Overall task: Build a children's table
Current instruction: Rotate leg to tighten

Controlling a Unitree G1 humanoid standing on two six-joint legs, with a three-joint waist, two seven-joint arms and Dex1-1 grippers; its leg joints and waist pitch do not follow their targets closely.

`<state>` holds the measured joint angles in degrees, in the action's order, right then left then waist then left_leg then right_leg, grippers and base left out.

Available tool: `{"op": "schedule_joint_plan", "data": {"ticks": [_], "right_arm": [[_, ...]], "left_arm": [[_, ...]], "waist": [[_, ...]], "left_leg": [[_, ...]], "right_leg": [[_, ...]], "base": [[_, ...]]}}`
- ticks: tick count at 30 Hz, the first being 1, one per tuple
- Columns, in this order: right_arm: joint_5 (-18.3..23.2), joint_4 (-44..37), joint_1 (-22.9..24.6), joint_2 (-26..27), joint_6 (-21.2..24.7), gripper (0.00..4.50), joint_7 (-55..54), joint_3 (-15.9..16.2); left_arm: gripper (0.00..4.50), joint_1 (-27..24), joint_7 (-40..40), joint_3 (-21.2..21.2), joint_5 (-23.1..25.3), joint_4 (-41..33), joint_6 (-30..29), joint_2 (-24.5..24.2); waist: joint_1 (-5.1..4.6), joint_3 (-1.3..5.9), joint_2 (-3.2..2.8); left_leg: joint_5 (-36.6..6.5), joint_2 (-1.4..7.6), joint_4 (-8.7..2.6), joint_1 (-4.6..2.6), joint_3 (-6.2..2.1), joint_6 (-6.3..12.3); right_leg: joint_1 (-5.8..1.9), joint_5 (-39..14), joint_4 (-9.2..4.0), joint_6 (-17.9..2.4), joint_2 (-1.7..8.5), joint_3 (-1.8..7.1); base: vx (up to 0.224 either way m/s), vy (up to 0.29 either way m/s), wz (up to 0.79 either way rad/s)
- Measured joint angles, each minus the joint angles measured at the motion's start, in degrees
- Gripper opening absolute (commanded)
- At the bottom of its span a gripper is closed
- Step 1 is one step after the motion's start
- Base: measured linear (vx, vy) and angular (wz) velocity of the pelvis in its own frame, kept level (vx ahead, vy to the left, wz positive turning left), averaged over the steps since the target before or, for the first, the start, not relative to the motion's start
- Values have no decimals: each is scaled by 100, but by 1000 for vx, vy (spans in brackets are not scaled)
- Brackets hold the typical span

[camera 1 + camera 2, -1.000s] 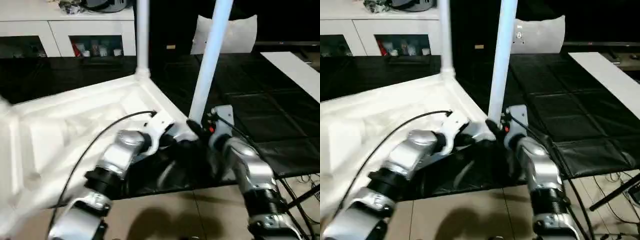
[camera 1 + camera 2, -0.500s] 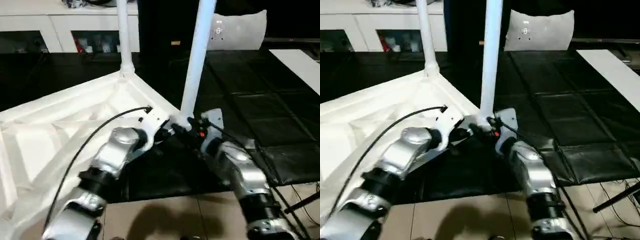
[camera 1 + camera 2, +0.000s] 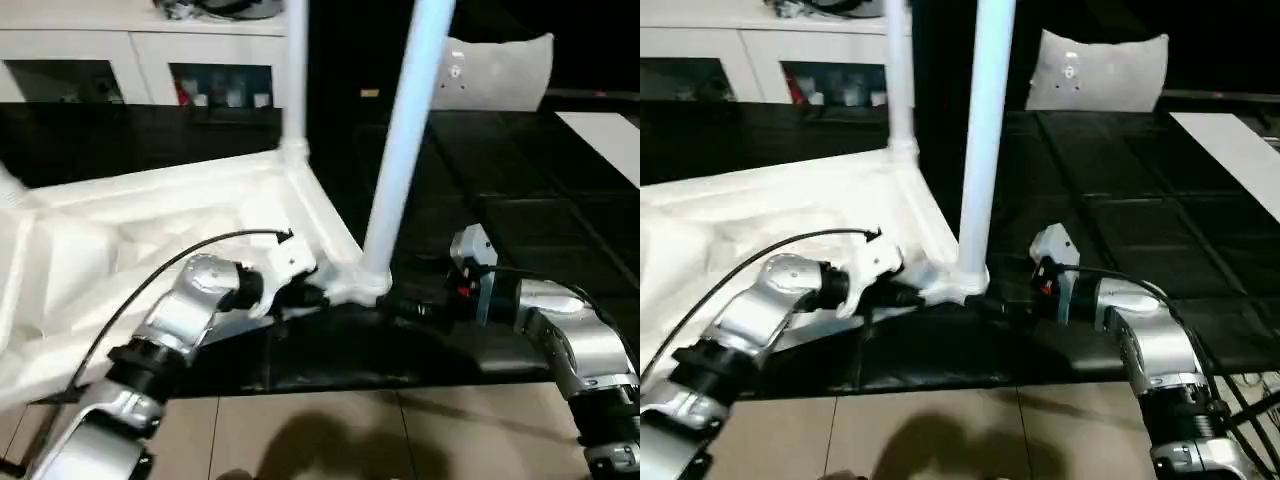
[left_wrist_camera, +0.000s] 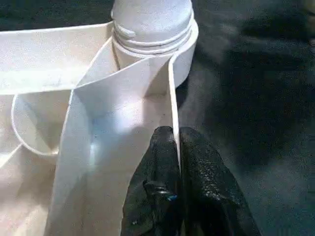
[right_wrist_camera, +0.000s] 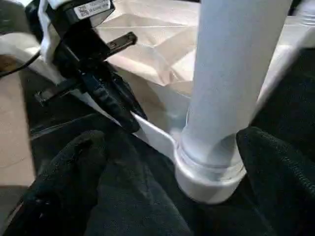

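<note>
Since a second ago the right gripper has spread wide beside the near leg; left gripper pinches the upturned table top's rim on dark mats.

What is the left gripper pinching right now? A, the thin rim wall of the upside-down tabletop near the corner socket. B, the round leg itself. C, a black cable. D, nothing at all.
A: the left gripper has its black fingers shut on the thin rim of the tabletop, just short of the leg standing in its socket.
</note>
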<state>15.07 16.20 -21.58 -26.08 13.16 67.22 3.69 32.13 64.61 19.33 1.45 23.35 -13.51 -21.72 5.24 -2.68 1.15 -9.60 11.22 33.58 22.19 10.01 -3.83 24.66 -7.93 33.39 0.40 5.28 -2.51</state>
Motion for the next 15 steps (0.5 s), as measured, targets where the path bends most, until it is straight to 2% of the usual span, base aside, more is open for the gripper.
{"op": "schedule_joint_plan", "data": {"ticks": [2,3,8,10,12,13,15], "right_arm": [[5,26,-33,-76,-31,447,238,109],[6,30,-45,-73,-37,420,323,145],[8,355,-164,-74,-144,393,864,466],[8,443,-171,-76,-146,365,1028,560],[8,443,-172,-86,-147,359,1147,592],[8,444,-173,-122,-148,338,1211,608],[10,444,-205,-167,-147,328,1334,638]], "left_arm": [[0,-26,342,114,-64,-37,157,-126],[0,-26,431,157,-62,-56,213,-160],[0,-14,975,416,-67,-65,606,-305],[0,-14,1131,443,-82,-77,689,-325],[0,-14,1243,486,-110,-99,722,-363],[0,-14,1316,525,-131,-124,730,-393],[0,-14,1398,542,-141,-131,770,-427]], "waist": [[49,0,7],[66,0,7],[124,1,12],[130,1,22],[127,1,25],[127,1,28],[121,1,33]], "left_leg": [[0,5,7,-1,2,0],[1,8,11,-3,1,0],[0,9,27,-20,-1,0],[0,12,29,-29,-2,-1],[0,13,31,-30,-2,-1],[0,14,31,-30,-3,-1],[0,15,31,-32,-3,-1]], "right_leg": [[-7,0,10,0,1,-2],[-12,0,10,0,1,-4],[-47,-3,8,4,7,-6],[-62,-5,8,7,9,-10],[-63,-12,8,18,9,-11],[-64,-12,8,19,9,-11],[-64,-12,9,18,8,-11]], "base": [[0,0,0],[0,0,0],[0,0,0],[0,0,0],[0,0,0],[0,0,0],[0,0,0]]}}
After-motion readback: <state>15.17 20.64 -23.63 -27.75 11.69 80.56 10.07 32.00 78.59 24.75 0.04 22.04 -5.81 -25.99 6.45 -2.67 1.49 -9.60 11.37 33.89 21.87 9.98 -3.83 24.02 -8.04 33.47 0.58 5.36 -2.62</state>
